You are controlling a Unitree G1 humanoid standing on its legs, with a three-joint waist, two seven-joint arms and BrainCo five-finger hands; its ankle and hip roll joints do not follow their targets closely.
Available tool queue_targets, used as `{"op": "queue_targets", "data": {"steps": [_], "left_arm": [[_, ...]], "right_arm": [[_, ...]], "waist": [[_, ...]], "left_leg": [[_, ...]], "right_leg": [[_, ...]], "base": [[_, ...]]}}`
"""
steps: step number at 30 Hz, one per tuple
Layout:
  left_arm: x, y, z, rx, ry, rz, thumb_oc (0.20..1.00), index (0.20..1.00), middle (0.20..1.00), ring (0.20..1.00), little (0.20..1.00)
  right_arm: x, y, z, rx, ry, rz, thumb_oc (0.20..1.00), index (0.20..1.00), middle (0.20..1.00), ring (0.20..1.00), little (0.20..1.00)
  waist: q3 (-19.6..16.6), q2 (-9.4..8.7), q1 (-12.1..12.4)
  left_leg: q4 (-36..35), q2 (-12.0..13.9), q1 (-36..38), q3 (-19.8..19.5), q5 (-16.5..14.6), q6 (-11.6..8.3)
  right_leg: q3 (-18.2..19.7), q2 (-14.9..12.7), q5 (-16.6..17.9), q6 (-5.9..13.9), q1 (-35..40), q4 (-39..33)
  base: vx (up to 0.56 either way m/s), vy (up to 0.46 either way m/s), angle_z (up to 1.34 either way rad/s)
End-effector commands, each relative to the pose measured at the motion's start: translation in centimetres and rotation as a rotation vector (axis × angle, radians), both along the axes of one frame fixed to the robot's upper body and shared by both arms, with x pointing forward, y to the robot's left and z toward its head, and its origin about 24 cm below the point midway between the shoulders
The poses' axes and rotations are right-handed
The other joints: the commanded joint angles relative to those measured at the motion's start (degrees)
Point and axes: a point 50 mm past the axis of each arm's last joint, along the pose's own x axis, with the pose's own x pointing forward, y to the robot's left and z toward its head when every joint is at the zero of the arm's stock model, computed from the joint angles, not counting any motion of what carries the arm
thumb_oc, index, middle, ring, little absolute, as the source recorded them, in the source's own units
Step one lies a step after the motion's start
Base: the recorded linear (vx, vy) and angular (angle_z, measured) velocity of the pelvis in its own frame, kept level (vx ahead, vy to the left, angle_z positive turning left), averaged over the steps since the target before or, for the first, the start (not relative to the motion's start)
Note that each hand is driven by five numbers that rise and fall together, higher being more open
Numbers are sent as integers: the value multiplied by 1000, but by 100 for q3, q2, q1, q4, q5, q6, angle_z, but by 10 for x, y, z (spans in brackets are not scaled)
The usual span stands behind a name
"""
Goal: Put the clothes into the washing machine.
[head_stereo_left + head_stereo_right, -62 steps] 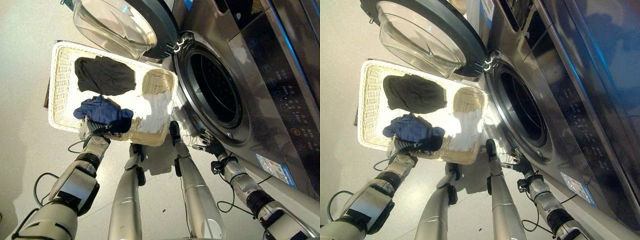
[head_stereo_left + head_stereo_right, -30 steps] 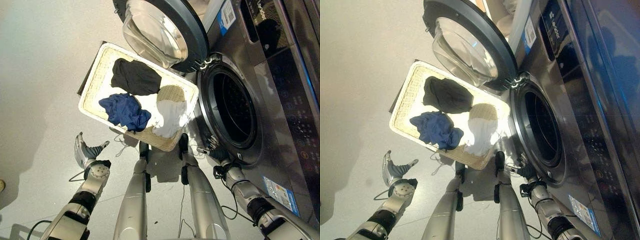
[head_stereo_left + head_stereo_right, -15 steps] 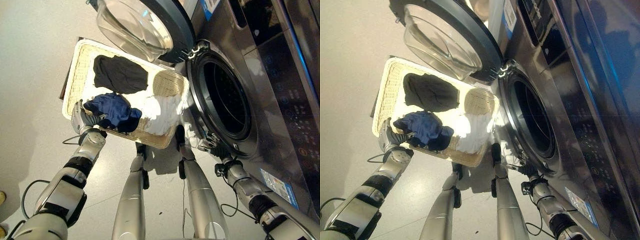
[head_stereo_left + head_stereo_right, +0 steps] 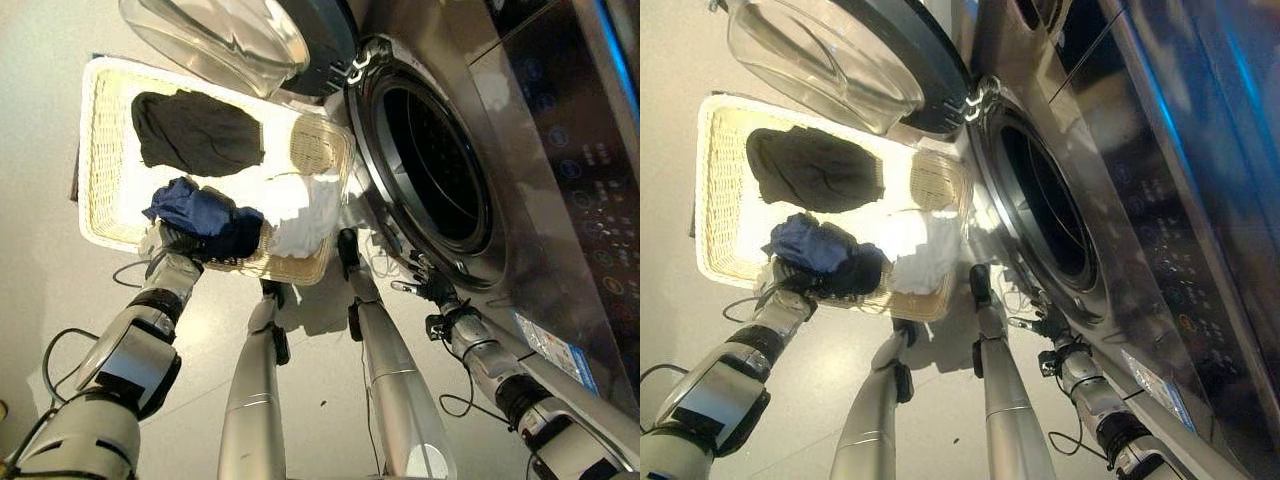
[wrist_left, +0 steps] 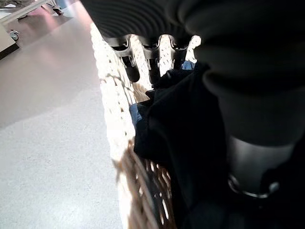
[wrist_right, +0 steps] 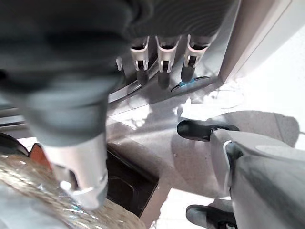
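Your left hand has come back to the near rim of the wicker basket, left of centre in the frame, and its fingers now lie over the dark blue garment (whether they have closed on the cloth, I cannot tell). So the pick is just beginning. The right hand, fingers relaxed and empty, waits below the open washing machine.

Silver-grey arm segments joined by black collars end in the left hand and right hand: dark ribbed covers, silver dark-tipped fingers.
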Motion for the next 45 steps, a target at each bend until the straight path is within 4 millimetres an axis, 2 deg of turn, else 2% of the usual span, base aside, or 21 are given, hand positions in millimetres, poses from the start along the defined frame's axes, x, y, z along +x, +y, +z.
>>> {"op": "queue_targets", "data": {"steps": [1,7,10,11,12,13,14,17,21,24,25,26,27,28,31,32,36,38,41,45], "left_arm": [[-17,27,-9,11,72,80,1000,1000,1000,1000,1000],[-3,19,15,-83,-118,35,1000,1000,1000,1000,1000],[5,7,21,-177,-174,-23,1000,1000,1000,1000,1000],[9,-1,21,-246,-197,-66,686,686,686,686,686],[13,-11,22,-318,-242,-115,200,200,200,200,200],[14,-14,22,-339,-256,-128,200,200,200,200,200],[18,-25,25,-421,-309,-186,200,200,200,200,200],[21,-43,28,-625,-478,-215,200,200,200,200,200],[17,-54,29,-781,-667,-186,200,200,200,200,200],[14,-56,29,-813,-733,-165,200,200,200,200,200],[7,-58,23,-840,-787,-140,200,200,200,200,200],[-8,-62,14,-872,-923,-81,200,200,200,200,200],[-13,-62,12,-902,-966,-85,200,200,200,200,200],[-25,-68,0,-940,-1002,-93,200,200,200,200,200],[-36,-74,-9,-908,-1011,-95,200,200,200,200,200],[-44,-74,-15,-894,-1021,-86,200,200,200,200,200],[-56,-74,-20,-896,-1062,-96,200,200,200,200,200],[-64,-79,-25,-889,-1042,-157,200,200,200,200,200],[-68,-83,-26,-857,-1013,-211,200,200,200,200,200],[-72,-92,-21,-763,-902,-417,200,200,200,200,200]], "right_arm": [[-8,8,3,41,-30,41,1000,1000,1000,1000,1000],[-11,10,7,92,-59,37,1000,1000,1000,1000,1000],[-11,15,7,115,-66,41,1000,1000,1000,1000,1000],[-11,18,7,130,-70,43,1000,1000,1000,1000,1000],[-10,22,9,144,-77,46,1000,1000,1000,1000,1000],[-10,23,9,147,-79,48,1000,1000,1000,1000,1000],[-10,26,10,154,-82,53,1000,1000,1000,1000,1000],[-11,32,12,158,-90,65,1000,1000,1000,1000,1000],[-13,37,13,170,-111,73,1000,1000,1000,1000,1000],[-14,37,13,176,-122,73,1000,1000,1000,1000,1000],[-17,38,13,186,-132,72,1000,1000,1000,1000,1000],[-21,40,15,211,-160,66,1000,1000,1000,1000,1000],[-22,40,16,220,-166,64,1000,1000,1000,1000,1000],[-25,40,19,231,-196,53,1000,1000,1000,1000,1000],[-26,39,26,227,-239,44,1000,1000,1000,1000,1000],[-27,38,32,212,-276,42,1000,1000,1000,1000,1000],[-29,35,42,172,-336,64,1000,1000,1000,1000,1000],[-30,33,49,141,-375,78,1000,1000,1000,1000,1000],[-30,32,55,151,-397,87,1000,1000,1000,1000,1000],[-28,34,68,143,-444,141,1000,1000,1000,1000,1000]], "waist": [[-66,-260,-102],[-66,-378,-121],[-66,-412,-110],[-66,-433,-100],[-66,-449,-86],[-66,-452,-80],[-66,-454,-73],[-66,-456,-49],[-66,-473,12],[-66,-467,49],[-66,-455,106],[-66,-440,227],[-66,-432,271],[-66,-383,377],[-66,-297,474],[-66,-216,552],[-66,-81,684],[-66,50,786],[-66,138,837],[-66,322,939]], "left_leg": [[842,-498,-518,83,-357,211],[1061,-495,-981,-10,-437,207],[1127,-495,-1144,-79,-487,206],[1118,-495,-1180,-95,-485,214],[1083,-491,-1207,-115,-472,216],[1064,-492,-1202,-122,-461,221],[1022,-506,-1175,-148,-448,218],[992,-543,-1079,-207,-444,210],[851,-546,-859,-249,-412,211],[798,-555,-772,-279,-380,203],[709,-564,-609,-320,-339,195],[536,-546,-319,-349,-269,177],[460,-540,-217,-361,-236,174],[282,-551,35,-396,-186,174],[106,-570,303,-424,-126,176],[-22,-588,522,-445,-87,176],[-242,-612,878,-485,-7,183],[-450,-607,1276,-531,46,182],[-559,-609,1511,-555,87,182],[-838,-607,2069,-612,154,197]], "right_leg": [[-135,404,-23,67,-215,-28],[-152,433,14,99,-596,89],[-168,439,4,111,-732,147],[-185,450,-1,113,-759,159],[-197,457,-8,114,-779,153],[-207,460,-10,114,-778,157],[-201,469,-12,112,-766,145],[-187,487,-5,121,-692,148],[-193,506,-29,137,-465,43],[-209,502,-25,136,-373,7],[-236,507,-35,136,-223,-20],[-294,512,-61,138,44,-71],[-327,510,-75,136,134,-75],[-386,497,-120,129,371,-124],[-445,475,-181,107,606,-144],[-492,449,-262,80,804,-129],[-588,399,-431,55,1143,-52],[-677,338,-538,59,1507,-45],[-727,288,-581,57,1747,-67],[-780,203,-653,56,2279,-164]], "base": [[-24,-49,0],[-19,-58,2],[-20,-71,6],[-33,-118,5],[-28,-94,4],[-27,-80,7],[-17,-40,8],[-15,-18,0],[-23,-26,2],[-30,-55,15],[-62,-128,20],[-79,-152,21],[-101,-167,3],[-74,-92,3],[-60,-40,7],[-65,-8,0],[-63,3,1],[-46,-3,9],[-41,3,21],[-59,19,14]]}}
